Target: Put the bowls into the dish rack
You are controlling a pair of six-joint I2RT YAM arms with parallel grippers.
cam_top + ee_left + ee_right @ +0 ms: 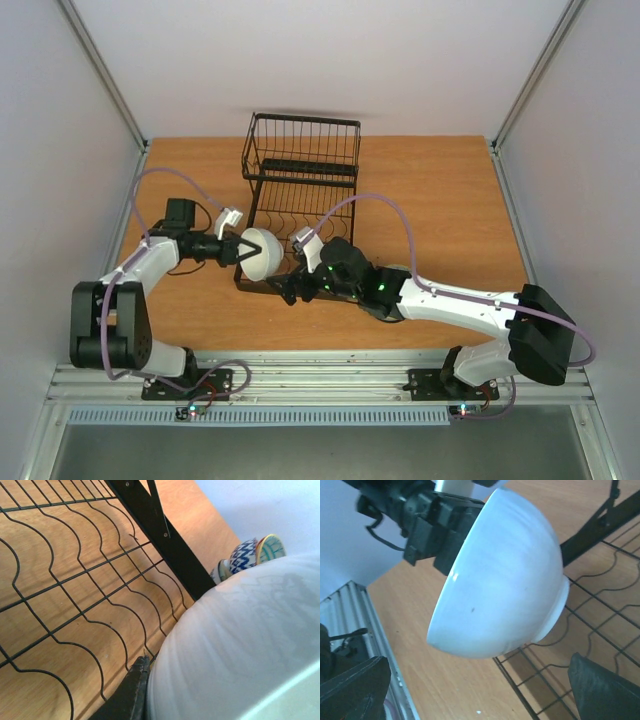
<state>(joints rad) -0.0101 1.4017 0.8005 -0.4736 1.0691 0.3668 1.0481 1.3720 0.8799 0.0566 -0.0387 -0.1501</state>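
A white bowl (262, 254) is being held on its side at the near-left corner of the dish rack (300, 165).
Its rim is being gripped by the fingers of the left gripper (236, 250). Its mouth is being turned away from the rack and its foot toward the slot wires (75, 575), so its axis is lying across the rack's length. The right gripper (293, 290) is being held at the rack's near edge, its fingers spread wide with nothing between them. The rack is being carried by the desk (450, 200).

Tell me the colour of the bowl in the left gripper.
A white bowl, clearest in the right wrist view.
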